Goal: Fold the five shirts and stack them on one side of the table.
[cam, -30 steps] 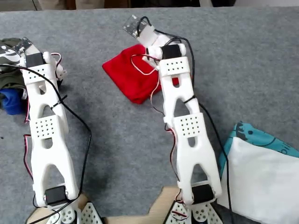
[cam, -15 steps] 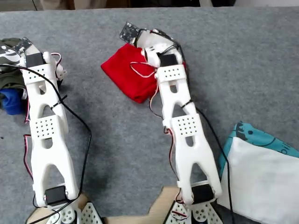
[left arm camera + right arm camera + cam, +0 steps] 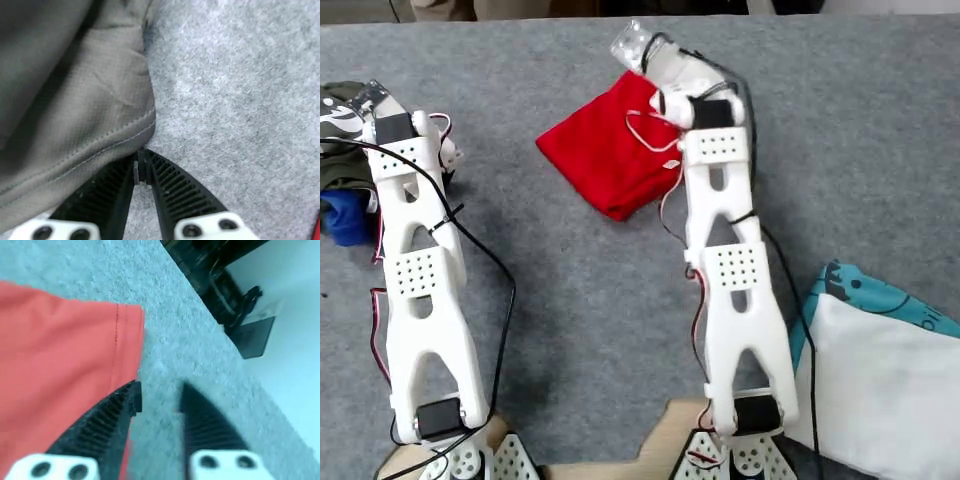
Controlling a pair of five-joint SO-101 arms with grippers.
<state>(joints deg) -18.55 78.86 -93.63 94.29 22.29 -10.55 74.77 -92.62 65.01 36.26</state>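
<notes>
Our right pincer hangs open at the far corner of the red shirt, mid-surface. We'd slip one finger under the hem before closing, so just that corner lifts. Meanwhile our left pincer sits closed beside the olive shirt.

**Soft, even light from above**

In the high view the grey table is evenly lit, and the arms cast only thin, faint shadows. The olive shirt darkens toward ten o'clock. The right wrist view glares white at three o'clock.
</notes>
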